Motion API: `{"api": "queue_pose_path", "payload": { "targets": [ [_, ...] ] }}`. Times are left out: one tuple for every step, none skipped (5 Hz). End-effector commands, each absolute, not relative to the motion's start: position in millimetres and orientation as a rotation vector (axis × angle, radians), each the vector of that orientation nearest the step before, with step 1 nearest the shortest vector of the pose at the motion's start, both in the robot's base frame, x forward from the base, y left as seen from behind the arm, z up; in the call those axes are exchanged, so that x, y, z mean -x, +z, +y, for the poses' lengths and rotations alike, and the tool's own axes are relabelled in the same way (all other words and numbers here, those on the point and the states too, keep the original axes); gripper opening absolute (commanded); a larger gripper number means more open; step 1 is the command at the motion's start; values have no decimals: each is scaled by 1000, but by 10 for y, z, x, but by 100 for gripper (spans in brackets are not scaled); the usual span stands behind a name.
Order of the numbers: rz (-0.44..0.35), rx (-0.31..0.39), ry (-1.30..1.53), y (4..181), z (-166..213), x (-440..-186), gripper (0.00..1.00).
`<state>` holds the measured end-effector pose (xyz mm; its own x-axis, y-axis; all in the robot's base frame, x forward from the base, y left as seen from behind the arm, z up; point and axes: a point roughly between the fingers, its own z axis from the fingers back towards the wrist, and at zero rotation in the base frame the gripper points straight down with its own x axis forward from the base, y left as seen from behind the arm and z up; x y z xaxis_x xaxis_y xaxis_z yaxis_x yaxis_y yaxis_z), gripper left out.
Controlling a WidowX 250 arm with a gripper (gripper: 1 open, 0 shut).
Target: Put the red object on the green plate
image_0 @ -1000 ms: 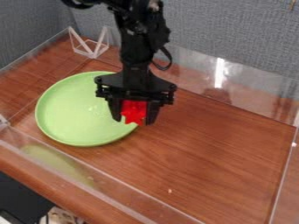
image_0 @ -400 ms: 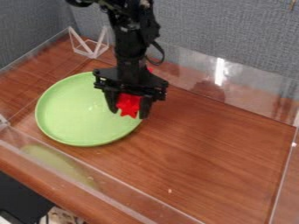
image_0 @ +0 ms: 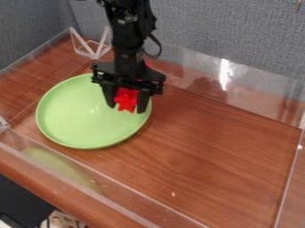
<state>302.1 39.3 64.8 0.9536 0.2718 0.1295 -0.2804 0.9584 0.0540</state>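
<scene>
The green plate [image_0: 71, 116] lies on the left part of the wooden table. My gripper [image_0: 128, 102] hangs from the black arm above the plate's right side. Its jaws are shut on the red object [image_0: 128, 99], which shows as a red star shape between the black fingers. The red object is held a little above the plate's surface, over its right rim area.
A clear plastic wall [image_0: 226, 71] surrounds the wooden table [image_0: 215, 151]. A white wire stand [image_0: 86, 43] sits at the back left corner. Bare wood stretches to the right and front of the plate.
The arm has carried the red object leftward and slightly back, from just past the plate's right rim to over the plate's right side. The jaws stayed shut on it.
</scene>
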Motion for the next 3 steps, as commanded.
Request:
{"api": "queue_pose_path", "payload": {
  "targets": [
    [-166, -68, 293, 765, 403, -3055, 0],
    [-158, -63, 283, 748, 346, -2991, 0],
    [-155, -57, 281, 771, 296, -2937, 0]
  ]
}}
